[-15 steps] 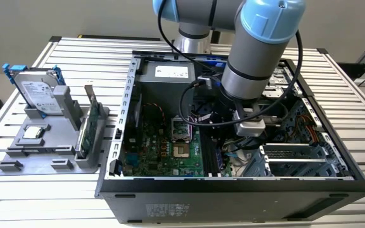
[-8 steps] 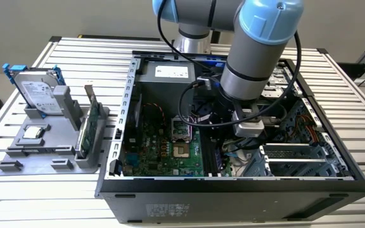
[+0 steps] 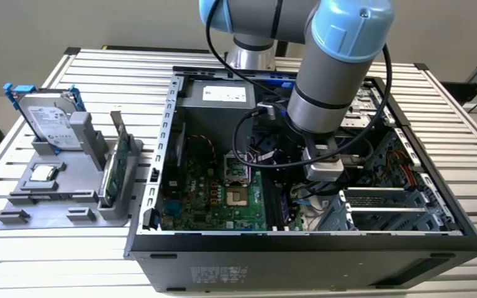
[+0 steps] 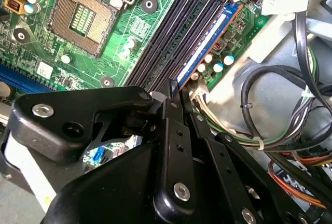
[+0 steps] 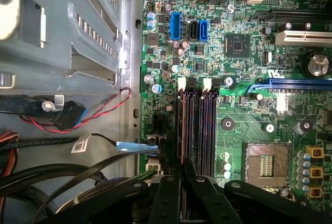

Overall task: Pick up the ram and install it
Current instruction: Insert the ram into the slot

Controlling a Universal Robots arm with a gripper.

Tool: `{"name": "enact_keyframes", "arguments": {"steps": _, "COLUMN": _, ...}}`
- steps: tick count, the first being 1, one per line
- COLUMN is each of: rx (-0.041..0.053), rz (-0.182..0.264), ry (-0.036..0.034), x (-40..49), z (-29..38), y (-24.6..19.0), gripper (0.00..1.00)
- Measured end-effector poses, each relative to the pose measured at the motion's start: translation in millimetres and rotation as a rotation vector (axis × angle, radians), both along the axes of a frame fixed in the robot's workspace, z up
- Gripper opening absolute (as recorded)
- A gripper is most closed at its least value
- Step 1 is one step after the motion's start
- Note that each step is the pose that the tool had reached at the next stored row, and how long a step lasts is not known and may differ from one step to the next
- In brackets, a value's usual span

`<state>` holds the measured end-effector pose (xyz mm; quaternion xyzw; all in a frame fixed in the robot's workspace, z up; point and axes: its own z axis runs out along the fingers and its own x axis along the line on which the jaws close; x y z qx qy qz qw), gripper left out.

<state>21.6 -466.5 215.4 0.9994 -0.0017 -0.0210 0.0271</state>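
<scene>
Ram (image 4: 207, 45), a thin blue stick, stands on edge in the outermost of the motherboard's (image 4: 78, 63) memory slots (image 5: 194, 125), the one nearest the board edge and the cable bundle (image 4: 275, 110). In the second wrist view the fingers (image 4: 174, 97) are drawn narrow, their tips meeting at the near end of the ram's top edge; whether they pinch it or merely press on it cannot be told. In the first wrist view the same black fingers (image 5: 188, 169) sit over the near end of the slot row, with the empty processor socket (image 5: 267, 162) just beside the slots and blue connectors (image 5: 187, 27) farther along the board. In the exterior view the arm (image 3: 338, 74) reaches down into the open computer case (image 3: 305, 242), which lies on the slatted bench (image 3: 72, 248). Toward the exterior view's left, well apart from the case, a grey fixture tray (image 3: 56, 192) carries an upright silver hard drive (image 3: 52, 124) with blue rails and a green circuit card (image 3: 116, 164) standing on edge.
</scene>
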Motion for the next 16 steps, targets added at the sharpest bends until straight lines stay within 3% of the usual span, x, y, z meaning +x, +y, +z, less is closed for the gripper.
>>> {"name": "enact_keyframes", "arguments": {"steps": 5, "rx": 0.0009, "rz": 0.000, "ry": -0.0001, "x": 0.0, "z": -0.4, "y": 0.1, "gripper": 0.00}}
{"name": "enact_keyframes", "arguments": {"steps": 6, "rx": 0.0008, "rz": 0.000, "ry": -0.0001, "x": 0.0, "z": -0.4, "y": 0.1, "gripper": 1.00}}
{"name": "enact_keyframes", "arguments": {"steps": 13, "rx": 0.0021, "rz": 0.000, "ry": 0.0000, "x": 0.0, "z": 0.1, "y": 0.0, "gripper": 1.00}}
{"name": "enact_keyframes", "arguments": {"steps": 16, "rx": 0.0050, "rz": 0.000, "ry": 0.0000, "x": 0.0, "z": 9.8, "y": 0.0, "gripper": 1.00}}
